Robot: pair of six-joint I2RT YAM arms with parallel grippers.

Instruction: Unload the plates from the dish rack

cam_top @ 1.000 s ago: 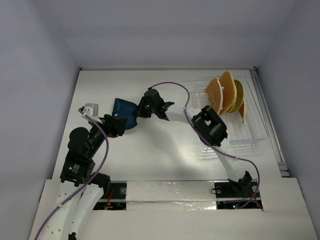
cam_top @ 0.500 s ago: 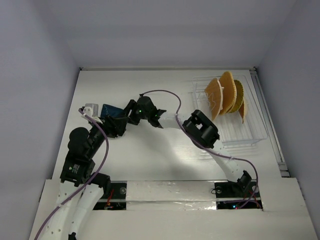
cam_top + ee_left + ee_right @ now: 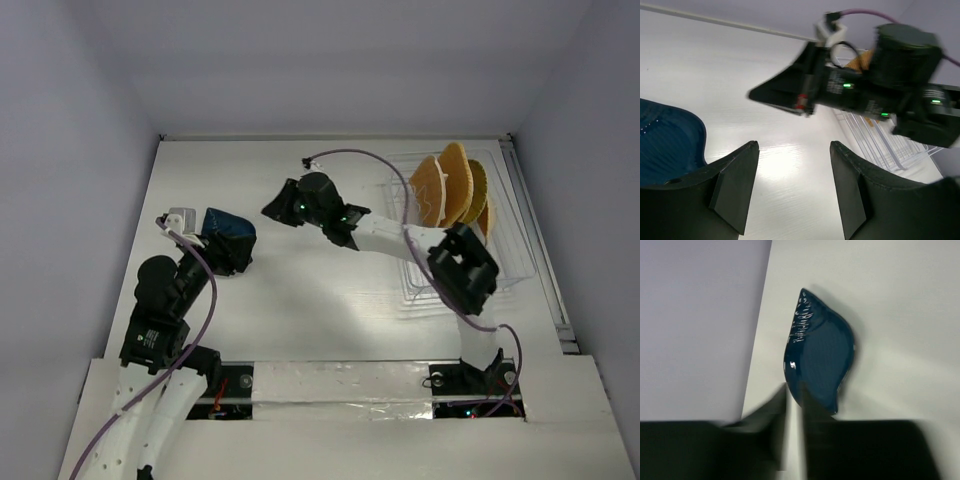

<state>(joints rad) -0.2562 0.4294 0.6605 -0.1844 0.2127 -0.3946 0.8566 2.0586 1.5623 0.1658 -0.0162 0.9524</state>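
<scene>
The dark blue dish [image 3: 228,228] lies on the table at the left; it also shows in the right wrist view [image 3: 820,355] and at the left edge of the left wrist view [image 3: 667,145]. My left gripper [image 3: 238,256] is open and empty just beside the dish [image 3: 794,150]. My right gripper [image 3: 272,207] hovers to the right of the dish, apart from it, its blurred fingers [image 3: 793,400] showing only a thin slit. Four orange-yellow plates [image 3: 447,188] stand upright in the white wire dish rack [image 3: 505,262].
The right arm [image 3: 875,95] stretches across the table from the rack side, and its purple cable [image 3: 350,158] loops above. The rack's wires [image 3: 880,147] lie at the right of the left wrist view. Walls close the table at the back and left.
My right gripper carried the blue dish left to the spot by my left gripper, let it go, and has drawn back to the right and up.
</scene>
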